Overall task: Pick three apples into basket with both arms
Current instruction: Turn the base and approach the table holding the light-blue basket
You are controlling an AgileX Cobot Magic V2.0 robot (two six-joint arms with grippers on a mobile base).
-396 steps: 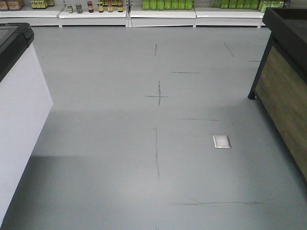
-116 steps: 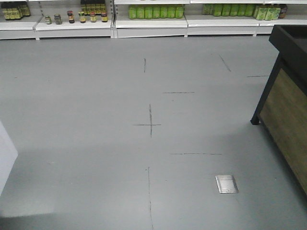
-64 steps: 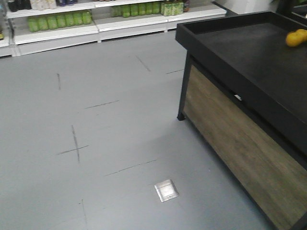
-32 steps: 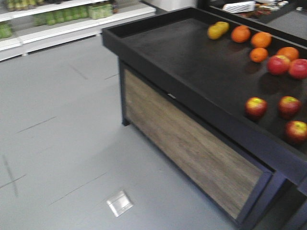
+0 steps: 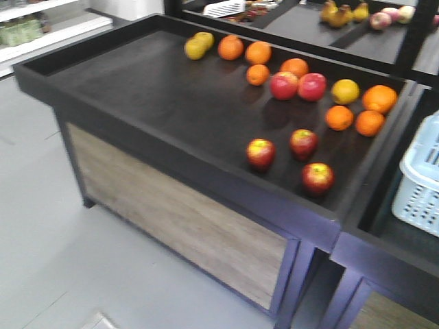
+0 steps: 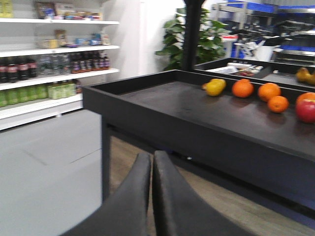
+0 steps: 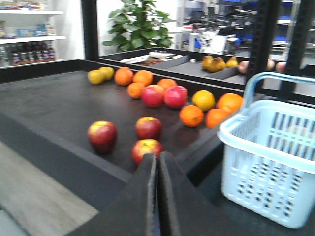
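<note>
Three dark red apples with yellow patches lie near the front right of the black display table (image 5: 137,137): one apple (image 5: 260,153) on the left, one (image 5: 303,142) behind it and one (image 5: 317,177) nearest the edge. The right wrist view shows them too (image 7: 102,135) (image 7: 148,127) (image 7: 146,150). The pale blue basket (image 5: 420,185) (image 7: 268,162) stands right of the table, lower down. My right gripper (image 7: 158,156) is shut and empty, well short of the nearest apple. My left gripper (image 6: 151,155) is shut and empty, low before the table's front; no dark apples show in its view.
Two brighter red apples (image 5: 298,86), several oranges (image 5: 353,116) and yellow fruit (image 5: 199,45) lie farther back on the table. A second fruit stand (image 5: 343,14) is behind. Shelves of bottles (image 6: 49,64) line the left wall across grey floor (image 5: 41,226).
The front view has swung right from bare floor and shelves onto the black table. The fruit, then the basket, have come into view and closer.
</note>
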